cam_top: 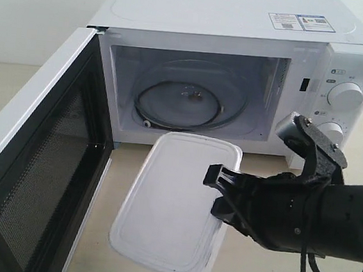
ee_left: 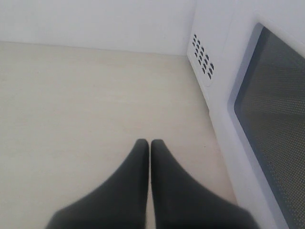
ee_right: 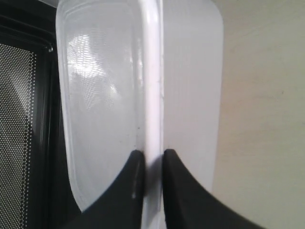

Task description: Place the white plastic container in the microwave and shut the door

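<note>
the right hand (cam_top: pixel 215 190) is clamping just the rim of the translucent-white rectangular plastic container (cam_top: pixel 168 202), risking it slipping outside the white boxy microwave (cam_top: pixel 232 12).

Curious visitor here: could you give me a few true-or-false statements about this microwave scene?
1. The microwave door is shut. False: it stands wide open.
2. The right hand grips the container by its rim. True.
3. The container sits inside the microwave. False: it is held outside, in front of it.
4. The left hand is closed and holds nothing. True.
</note>
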Available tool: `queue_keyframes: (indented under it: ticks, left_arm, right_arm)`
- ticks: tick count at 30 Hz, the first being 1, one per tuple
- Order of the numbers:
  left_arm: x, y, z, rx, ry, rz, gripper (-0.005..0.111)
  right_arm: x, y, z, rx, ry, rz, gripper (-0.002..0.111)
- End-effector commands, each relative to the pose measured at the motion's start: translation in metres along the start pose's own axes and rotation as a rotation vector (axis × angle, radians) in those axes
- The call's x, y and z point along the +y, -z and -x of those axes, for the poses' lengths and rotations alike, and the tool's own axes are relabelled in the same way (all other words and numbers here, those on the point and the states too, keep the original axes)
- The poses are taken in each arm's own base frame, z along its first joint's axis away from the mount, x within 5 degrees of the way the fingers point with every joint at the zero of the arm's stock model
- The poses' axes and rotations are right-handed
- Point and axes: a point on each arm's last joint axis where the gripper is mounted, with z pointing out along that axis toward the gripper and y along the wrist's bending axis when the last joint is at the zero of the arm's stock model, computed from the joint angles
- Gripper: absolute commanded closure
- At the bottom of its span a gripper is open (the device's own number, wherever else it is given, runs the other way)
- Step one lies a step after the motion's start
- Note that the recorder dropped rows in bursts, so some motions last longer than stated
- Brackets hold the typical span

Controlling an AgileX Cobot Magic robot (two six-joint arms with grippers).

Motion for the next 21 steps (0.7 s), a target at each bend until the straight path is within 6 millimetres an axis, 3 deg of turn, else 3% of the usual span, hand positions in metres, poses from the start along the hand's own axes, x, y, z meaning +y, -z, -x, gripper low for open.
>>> queue_keyframes:
  ticks: [1, 9, 15, 21]
  left_arm:
    - [0.0, 0.0, -0.001, 0.0, 0.005, 0.0, 0.103]
    - [0.0, 0.0, -0.001, 0.0, 0.005, 0.0, 0.103]
    - [0.0, 0.0, -0.001, 0.0, 0.005, 0.0, 0.103]
    - [0.0, 0.0, -0.001, 0.0, 0.005, 0.0, 0.103]
  right_arm:
    - [0.006, 0.006, -0.005, -0.069, -0.037, -0.023, 0.109]
    - [0.021, 0.011, -0.019, -0.252, -0.082, 0.059, 0.109]
    - [0.012, 0.009, -0.024, -0.278, -0.163, 0.138, 0.109]
    - [0.006, -0.005, -0.03, -0.275, -0.241, 0.175, 0.109]
